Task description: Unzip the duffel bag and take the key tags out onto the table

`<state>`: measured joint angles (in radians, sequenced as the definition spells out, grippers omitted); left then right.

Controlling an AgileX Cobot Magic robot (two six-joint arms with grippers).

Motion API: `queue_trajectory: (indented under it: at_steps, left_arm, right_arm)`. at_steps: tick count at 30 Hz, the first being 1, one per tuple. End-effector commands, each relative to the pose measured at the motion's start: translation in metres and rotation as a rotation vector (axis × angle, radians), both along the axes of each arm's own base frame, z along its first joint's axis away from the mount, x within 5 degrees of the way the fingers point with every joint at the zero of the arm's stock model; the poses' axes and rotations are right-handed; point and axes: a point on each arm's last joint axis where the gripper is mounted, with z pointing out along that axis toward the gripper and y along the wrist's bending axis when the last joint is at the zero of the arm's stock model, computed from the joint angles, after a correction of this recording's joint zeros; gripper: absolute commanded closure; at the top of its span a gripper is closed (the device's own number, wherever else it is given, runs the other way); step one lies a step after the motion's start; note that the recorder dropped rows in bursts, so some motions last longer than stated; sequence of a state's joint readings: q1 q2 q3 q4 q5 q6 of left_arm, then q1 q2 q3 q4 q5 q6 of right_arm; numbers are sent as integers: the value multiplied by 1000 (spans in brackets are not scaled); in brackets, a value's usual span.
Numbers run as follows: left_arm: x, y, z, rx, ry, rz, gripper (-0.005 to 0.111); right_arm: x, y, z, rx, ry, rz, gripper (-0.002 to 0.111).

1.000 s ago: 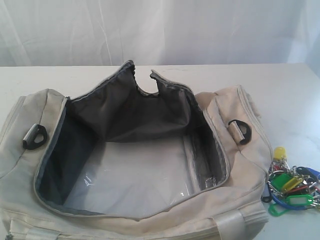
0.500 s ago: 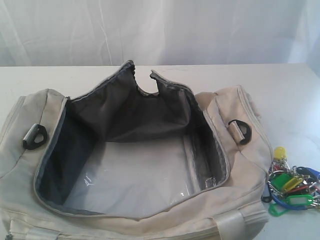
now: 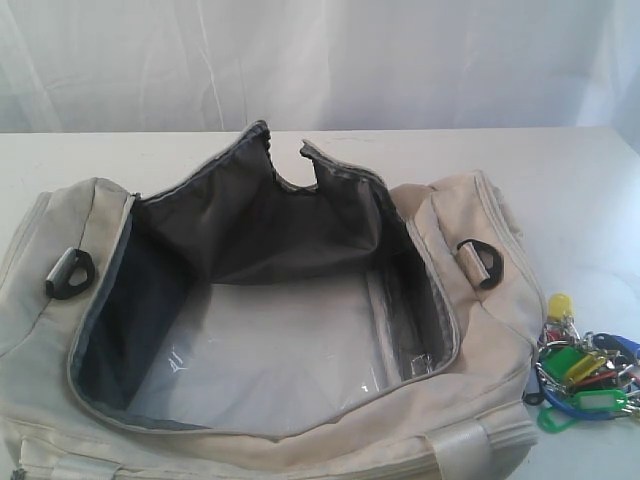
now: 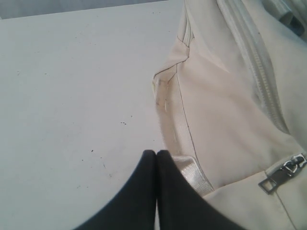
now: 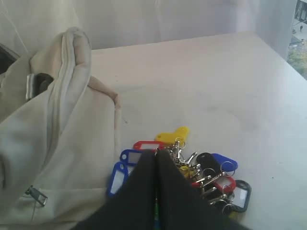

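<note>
A: Cream fabric: in the exterior view we see the duffel bag (image 3: 100, 215) unzipped, mouth up, long axis nine to three o'clock on the table (image 3: 580, 190).
B: The key tags (image 3: 580, 375)?
A: On the table at its four o'clock, just beside it.
B: Left wrist view: left gripper (image 4: 157, 153) pinched closed, empty, by the bag's end.
A: Right wrist view: right gripper (image 5: 156, 153) closed too, near the tags.

Duffel bag (image 3: 470, 410): cut off by the lower and left edges of the exterior view.
Key tags (image 3: 585, 372): clipped at that view's lower right edge. In the right wrist view, partly covered by the right gripper (image 5: 156, 154). Labels too small to read.
</note>
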<state>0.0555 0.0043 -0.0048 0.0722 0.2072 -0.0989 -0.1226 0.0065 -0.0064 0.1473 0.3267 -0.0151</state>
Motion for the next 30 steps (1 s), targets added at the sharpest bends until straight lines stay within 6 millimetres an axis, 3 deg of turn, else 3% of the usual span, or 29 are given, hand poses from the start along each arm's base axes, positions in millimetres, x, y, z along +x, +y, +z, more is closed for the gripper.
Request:
queue_trajectory:
  at_steps: [1, 30]
  left_arm:
    - [0, 0, -2, -12, 1, 4, 107]
    - [0, 0, -2, -12, 1, 4, 107]
  right_arm:
    - [0, 1, -1, -8, -8, 14, 108]
    - [-1, -2, -4, -8, 23, -27, 108]
